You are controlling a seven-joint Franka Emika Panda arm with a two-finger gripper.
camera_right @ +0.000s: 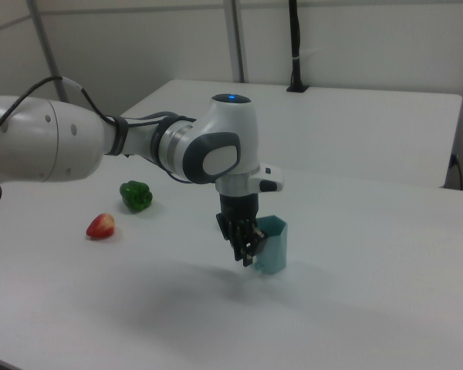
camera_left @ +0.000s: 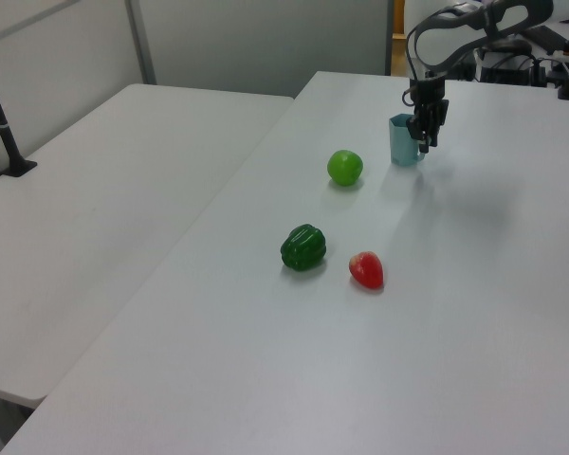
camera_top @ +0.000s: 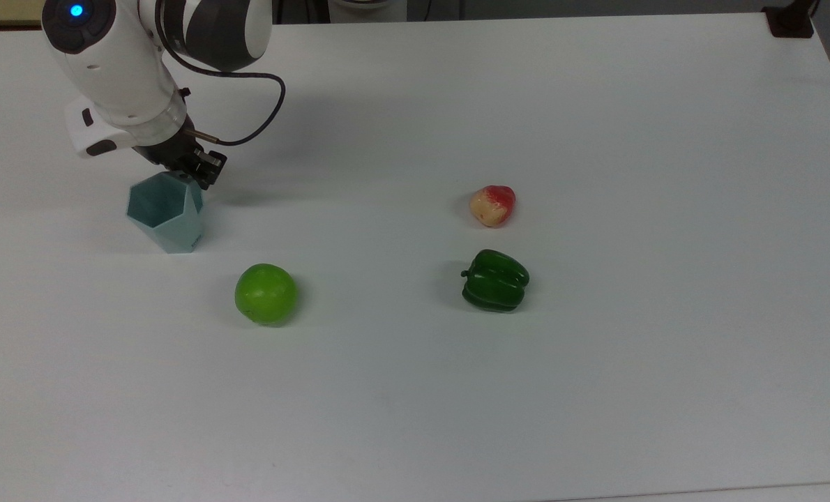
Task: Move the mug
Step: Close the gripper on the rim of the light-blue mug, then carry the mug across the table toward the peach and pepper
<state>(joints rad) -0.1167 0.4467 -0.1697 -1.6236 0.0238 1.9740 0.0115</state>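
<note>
The pale blue-green faceted mug [camera_top: 167,212] with a hexagonal rim stands upright, tapering to a narrow base, near the white desk's [camera_top: 596,383] far left corner in the top view. The black claw [camera_top: 193,166] sits at its far rim. Whether the claw is spread or pinching, I cannot tell.

pale teal faceted mug [camera_top: 166,212], upright, on table [camera_top: 596,390]

Matt faceted mug [camera_top: 166,215], glossy pepper [camera_top: 495,280] (plastic-looking), smooth white table [camera_top: 596,139]
</note>
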